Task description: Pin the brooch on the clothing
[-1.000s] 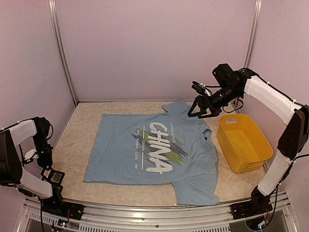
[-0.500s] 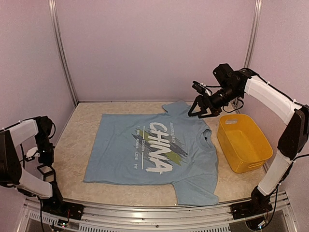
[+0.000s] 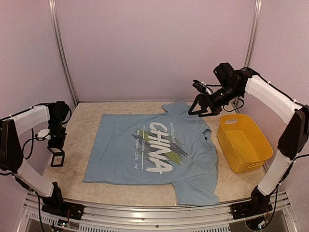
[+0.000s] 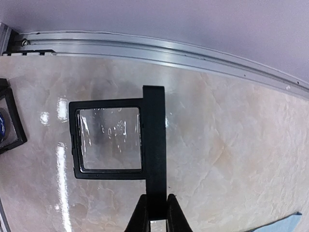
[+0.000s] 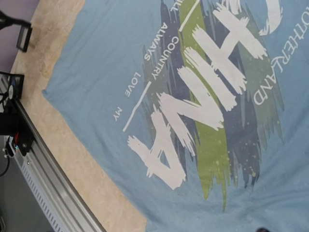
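Left gripper (image 4: 156, 209) is pinched narrow on the edge bar of a black square frame (image 4: 108, 140) with a clear window, over the marble table (image 4: 231, 145). The brooch (image 4: 1, 130) shows only as a blue sliver inside a second black case (image 4: 17, 121) beside it, well apart from the T-shirt (image 3: 125, 145). Right gripper (image 3: 199, 110) is spread wide and empty, over the shirt's far edge, near the yellow basket (image 3: 244, 142).

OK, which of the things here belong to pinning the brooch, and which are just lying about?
Job: shirt; brooch, a blue sliver in its open case; empty hinged case, held in left gripper.
Lying about: yellow bin.
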Controlling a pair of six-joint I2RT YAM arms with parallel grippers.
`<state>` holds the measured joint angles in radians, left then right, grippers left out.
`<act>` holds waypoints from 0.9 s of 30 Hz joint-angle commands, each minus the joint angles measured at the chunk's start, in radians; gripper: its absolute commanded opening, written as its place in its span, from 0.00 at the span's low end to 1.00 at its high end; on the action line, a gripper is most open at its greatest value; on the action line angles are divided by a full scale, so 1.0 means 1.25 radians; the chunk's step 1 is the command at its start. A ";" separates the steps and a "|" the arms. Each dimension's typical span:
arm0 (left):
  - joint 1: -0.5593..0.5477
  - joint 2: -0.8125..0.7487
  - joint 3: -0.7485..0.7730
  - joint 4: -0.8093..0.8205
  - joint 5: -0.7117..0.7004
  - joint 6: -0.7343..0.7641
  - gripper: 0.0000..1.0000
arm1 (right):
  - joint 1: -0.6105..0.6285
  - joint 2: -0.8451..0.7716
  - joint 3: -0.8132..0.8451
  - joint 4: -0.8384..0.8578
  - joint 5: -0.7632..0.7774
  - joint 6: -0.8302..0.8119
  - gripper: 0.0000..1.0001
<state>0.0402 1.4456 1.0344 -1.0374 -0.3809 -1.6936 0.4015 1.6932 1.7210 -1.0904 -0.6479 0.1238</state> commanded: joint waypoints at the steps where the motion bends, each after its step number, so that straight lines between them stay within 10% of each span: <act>1: -0.100 0.060 0.068 0.000 -0.041 0.011 0.07 | -0.008 -0.017 0.020 0.008 -0.005 0.001 0.86; 10: -0.338 0.268 0.281 0.007 -0.102 0.109 0.07 | -0.008 -0.017 0.026 0.022 -0.005 0.004 0.86; 18: -0.372 0.358 0.319 0.033 -0.088 0.119 0.08 | -0.009 -0.037 0.013 0.026 -0.007 0.001 0.87; 27: -0.367 0.345 0.411 -0.017 -0.170 0.165 0.80 | -0.009 -0.029 0.030 0.029 -0.013 -0.005 0.88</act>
<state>-0.4259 1.9053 1.4879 -1.0077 -0.5110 -1.5242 0.4004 1.6756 1.7233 -1.0687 -0.6514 0.1238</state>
